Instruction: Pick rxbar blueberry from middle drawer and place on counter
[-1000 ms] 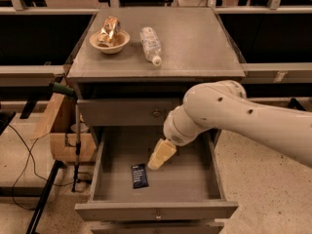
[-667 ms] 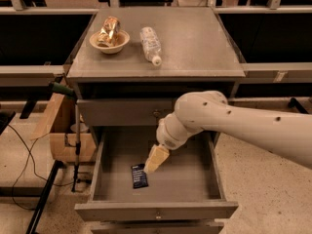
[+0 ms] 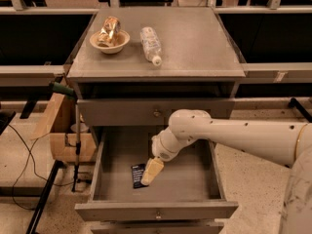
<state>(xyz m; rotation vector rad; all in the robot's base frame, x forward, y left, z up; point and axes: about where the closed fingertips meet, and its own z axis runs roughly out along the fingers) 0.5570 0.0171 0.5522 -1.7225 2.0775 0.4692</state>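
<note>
The middle drawer [image 3: 190, 191] is pulled open below the shut top drawer. The rxbar blueberry [image 3: 137, 175], a flat dark wrapper with pale print, lies on the drawer floor towards the left. My gripper [image 3: 151, 172] reaches down into the drawer from the right on the white arm; its pale fingers sit right at the bar's right edge and overlap it. The counter [image 3: 195, 43] is the grey speckled top of the cabinet.
On the counter stand a bowl [image 3: 109, 42] holding a crumpled snack packet and a clear plastic bottle [image 3: 150, 45] lying on its side. A cardboard box [image 3: 66, 130] and a stand with cables sit on the floor to the left.
My arm has swung left and lower into the drawer, bringing the gripper from the drawer's middle down to the bar's right edge. The bar has not moved.
</note>
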